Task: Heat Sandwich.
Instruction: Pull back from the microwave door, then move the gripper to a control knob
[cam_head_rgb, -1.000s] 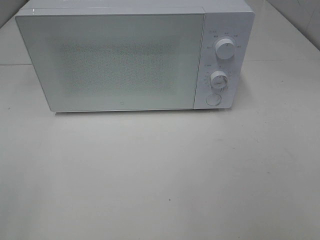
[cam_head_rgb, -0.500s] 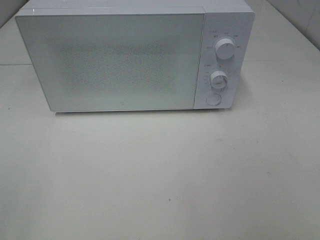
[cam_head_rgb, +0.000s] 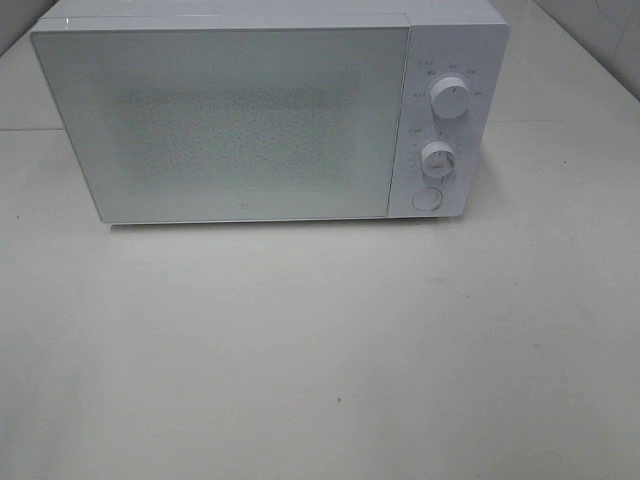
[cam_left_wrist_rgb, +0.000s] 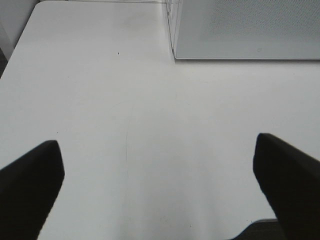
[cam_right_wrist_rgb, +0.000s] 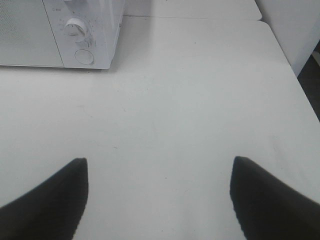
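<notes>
Claws both spread wide and holding nothing: left claw (cam_left_wrist_rgb: 155, 139) and right claw (cam_right_wrist_rgb: 160, 159) hover over the desk (cam_head_rgb: 320, 350), well short of the microwave (cam_head_rgb: 230, 120). Its door (cam_head_rgb: 220, 125) is shut.

You won't find the sandwich in any view. The door is frosted, so I can't tell whether it's inside.

My read on handling it: light and soft, the bread crushes easily, and the loose leafy filling lets the slices slide apart. Take it across two opposite crust edges, where it's stiffest, and squeeze only lightly. Keep it level.

You'd likely need the round button (cam_head_rgb: 427, 199) under the two knobs (cam_head_rgb: 439, 160) to open the door.
</notes>
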